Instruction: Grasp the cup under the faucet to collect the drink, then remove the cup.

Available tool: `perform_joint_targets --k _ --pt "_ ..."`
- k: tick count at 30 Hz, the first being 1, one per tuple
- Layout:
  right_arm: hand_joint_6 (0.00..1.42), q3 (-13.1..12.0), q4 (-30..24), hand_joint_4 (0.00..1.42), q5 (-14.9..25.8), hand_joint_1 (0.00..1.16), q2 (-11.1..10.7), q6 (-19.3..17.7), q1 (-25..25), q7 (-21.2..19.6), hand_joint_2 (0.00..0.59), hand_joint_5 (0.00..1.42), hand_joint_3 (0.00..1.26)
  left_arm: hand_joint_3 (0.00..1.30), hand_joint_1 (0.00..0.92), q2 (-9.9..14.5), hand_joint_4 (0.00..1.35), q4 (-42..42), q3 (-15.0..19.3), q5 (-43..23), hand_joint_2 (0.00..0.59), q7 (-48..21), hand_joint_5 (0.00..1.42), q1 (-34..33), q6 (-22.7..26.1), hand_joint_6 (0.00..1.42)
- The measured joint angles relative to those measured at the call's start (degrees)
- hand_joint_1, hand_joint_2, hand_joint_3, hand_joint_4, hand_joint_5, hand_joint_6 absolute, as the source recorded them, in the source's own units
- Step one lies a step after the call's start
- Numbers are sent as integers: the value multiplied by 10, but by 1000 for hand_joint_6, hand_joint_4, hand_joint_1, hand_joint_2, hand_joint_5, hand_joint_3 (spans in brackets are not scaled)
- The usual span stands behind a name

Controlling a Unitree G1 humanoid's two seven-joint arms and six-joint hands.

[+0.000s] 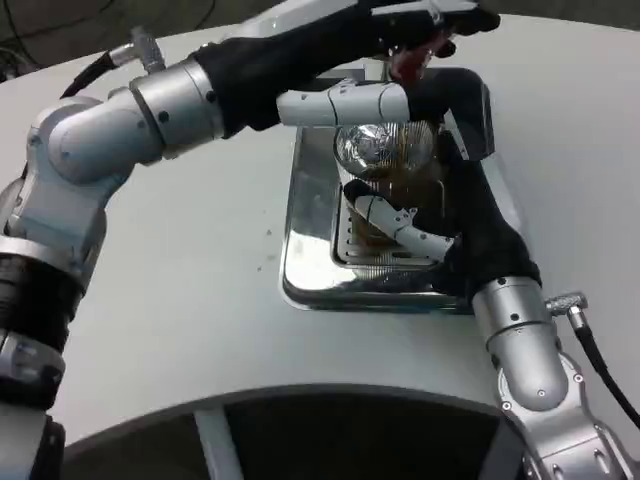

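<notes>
My right hand (pixel 455 225) was wrapped around the cup (pixel 392 170), fingers (pixel 405 225) curled across its near face and the black palm pressed to its right side, but it was not yet gripping the glass. My left hand (pixel 400 55) was reaching over from the left to the far side of the tray, up by the red faucet handle (pixel 410 62); one white finger lay along the cup's upper rim, and I could not tell whether that hand was closed on the handle or only resting there.

The cup sat on the slotted grate of the shiny metal drip tray (pixel 310 270), directly beneath the faucet, and brown drink (pixel 410 185) showed in its lower part. It looked clear and ribbed, possibly thin plastic or glass, so I judged it stiff enough to grip but easy to crack or squash if squeezed hard. With liquid inside it would be heavier low down and ready to slosh, and any splashes would make the wall slippery. The ribs should give some purchase. I reckoned the best hold was around the mid-wall, below the rim and above the base, kept upright while lifting clear of the tray toward the near edge of the white table (pixel 180 300).
</notes>
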Motion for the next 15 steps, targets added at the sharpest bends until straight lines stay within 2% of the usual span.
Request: perform_joint_targets --k 6,15 --pt "0 1 11 0 4 727 13 -8 -5 0 214 6 0 150 0 2 71 0 0 0 73 -1 144 0 0 70" --pt "27 0 25 0 4 741 21 -13 -11 -9 217 47 0 154 0 8 71 -3 0 0 75 -2 144 0 0 74"
